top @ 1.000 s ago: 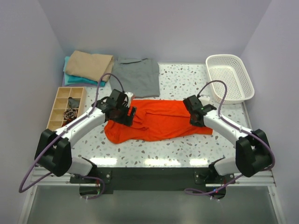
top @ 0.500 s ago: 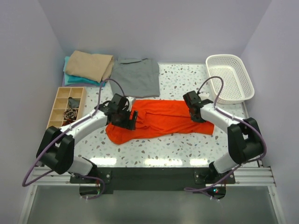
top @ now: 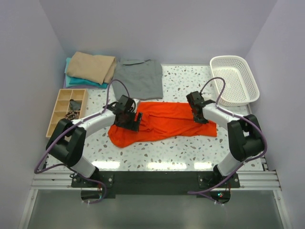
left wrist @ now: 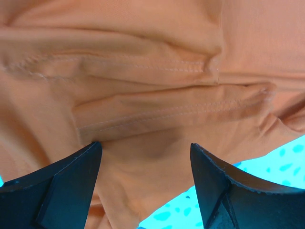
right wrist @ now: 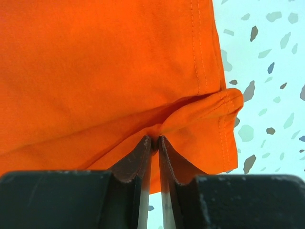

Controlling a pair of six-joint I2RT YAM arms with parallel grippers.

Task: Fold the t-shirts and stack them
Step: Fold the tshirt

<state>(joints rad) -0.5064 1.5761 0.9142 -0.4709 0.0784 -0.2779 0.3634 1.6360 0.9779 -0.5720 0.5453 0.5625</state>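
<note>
The speckled terrazzo table [top: 181,81] carries the orange-red t-shirt [top: 164,125], a soft, wrinkled cloth spread sideways across its middle. Both white arms bend at the elbow and reach inward to the shirt, one at each end.

Beyond the shirt lies the grey t-shirt [top: 140,78], flat and just apart from it. The white plastic mesh basket [top: 251,78] stands beyond the shirt's right end. Beyond the left end the folded tan t-shirt [top: 90,67] rests on the folded teal one [top: 71,82], and the wooden compartment tray [top: 74,90] sits left of the shirt.

The left gripper [top: 131,119] hangs over the shirt's left end, jaws spread wide above a stitched hem fold. The right gripper [right wrist: 153,138] is at the right end, its jaws nearly together and pinching a raised crease of the cloth beside the hem.
</note>
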